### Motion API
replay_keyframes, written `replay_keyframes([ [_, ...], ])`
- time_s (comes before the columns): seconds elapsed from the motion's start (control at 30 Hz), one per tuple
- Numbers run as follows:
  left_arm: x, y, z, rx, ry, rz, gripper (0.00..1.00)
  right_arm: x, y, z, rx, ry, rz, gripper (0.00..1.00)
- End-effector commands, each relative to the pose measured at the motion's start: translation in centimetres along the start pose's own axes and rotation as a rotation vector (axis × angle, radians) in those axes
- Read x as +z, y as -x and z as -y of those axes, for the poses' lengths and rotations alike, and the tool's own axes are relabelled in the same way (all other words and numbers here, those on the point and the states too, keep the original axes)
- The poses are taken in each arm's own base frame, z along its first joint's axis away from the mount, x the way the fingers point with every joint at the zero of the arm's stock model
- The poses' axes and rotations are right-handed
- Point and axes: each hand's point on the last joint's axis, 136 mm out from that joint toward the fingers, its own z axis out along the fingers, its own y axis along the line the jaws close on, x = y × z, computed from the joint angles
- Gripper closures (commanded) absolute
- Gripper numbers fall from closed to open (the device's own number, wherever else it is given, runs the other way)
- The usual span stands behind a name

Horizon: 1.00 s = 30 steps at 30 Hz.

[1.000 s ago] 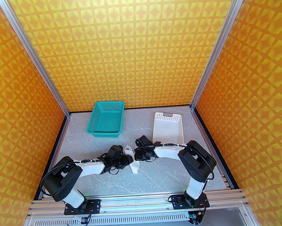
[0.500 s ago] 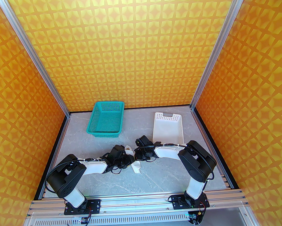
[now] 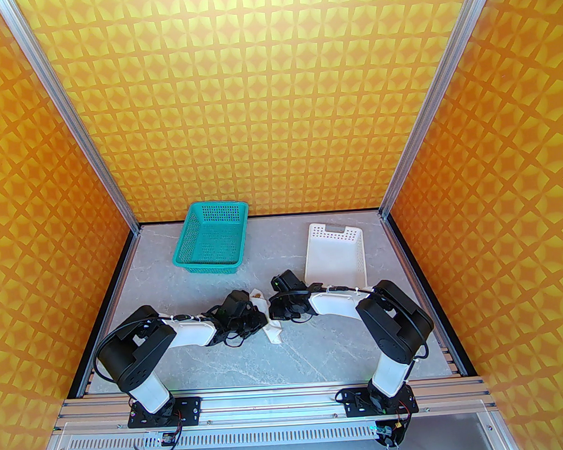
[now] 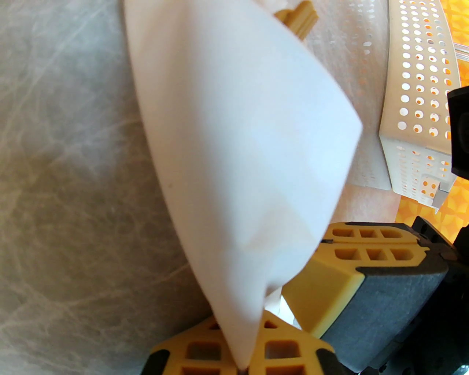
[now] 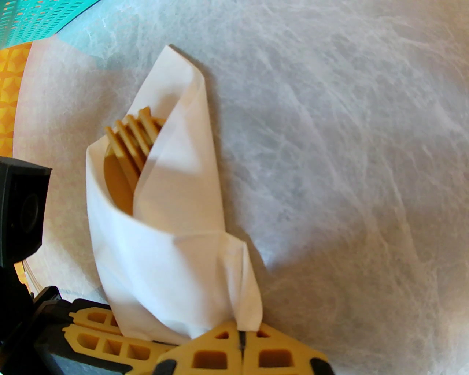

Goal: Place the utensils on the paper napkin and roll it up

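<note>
1. Here's the paper napkin (image 5: 161, 256), wrapped into a loose cone around the wooden fork (image 5: 132, 137) and spoon (image 5: 115, 183), mid-bench between the two arms. Whether it rests on the surface or hangs just above it, I cannot tell
2. Fork tines and spoon bowl poke out of the cone's open far end
3. The left pincer (image 4: 240, 360) is closed tight, with the napkin's narrow tail nipped between its yellow fingers
4. The right pincer (image 5: 242, 346) is closed too, jaws meeting on a loose flap at that same narrow end, so the two pincers sit just beside each other
5. Handling, as I read it: the paper is thin, soft and very light, creases easily and would tear under a hard pull. The wrap looks slack and could spring open once released
6. The utensils look stiff, light and smooth, and are likely to slide out of the open mouth if the bundle tips that way
7. Best hold, I'd say, is around the middle, where the paper overlaps the handles, not on a single-layer corner
8. The bench (image 3: 316, 353) is pale grey, marbled, flat and smooth, so it offers paper little grip
9. A teal basket (image 3: 184, 243) sits at the far left and a white perforated basket (image 3: 311, 255) at the far right, beyond the right arm
10. Orange-and-yellow patterned walls (image 3: 275, 102) close in three sides
</note>
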Motion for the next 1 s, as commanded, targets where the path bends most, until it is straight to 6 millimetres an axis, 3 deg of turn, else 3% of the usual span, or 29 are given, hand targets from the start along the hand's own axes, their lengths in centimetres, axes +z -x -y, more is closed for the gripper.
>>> replay_keyframes([
  [0.0,-0.7,-0.1,-1.8,0.032,0.061,0.025,1.00,-1.4,-0.2,1.0,0.044,0.000,0.009,0.90],
  [0.13,-1.3,0.3,-1.2,0.064,0.022,0.049,1.00,-4.3,1.7,-0.1,0.031,0.066,0.084,0.76],
  [0.23,-2.3,0.9,-0.5,0.102,-0.006,0.079,1.00,-6.8,2.5,0.4,0.031,0.071,0.136,0.67],
  [0.43,-6.4,3.0,1.9,0.200,-0.109,0.205,1.00,-12.1,3.3,0.8,0.018,0.166,0.274,0.54],
  [0.53,-9.7,3.8,4.4,0.295,-0.187,0.284,1.00,-14.7,3.4,-1.0,-0.037,0.283,0.352,0.48],
  [0.67,-15.8,5.3,8.6,0.429,-0.300,0.435,1.00,-18.6,3.4,-5.2,-0.136,0.515,0.462,0.38],
  [0.8,-20.9,5.0,12.7,0.572,-0.401,0.536,1.00,-23.3,3.5,-8.5,-0.223,0.708,0.613,0.23],
  [0.97,-25.3,3.5,17.0,0.701,-0.552,0.578,1.00,-26.9,2.5,-11.9,-0.334,0.819,0.698,0.05],
])
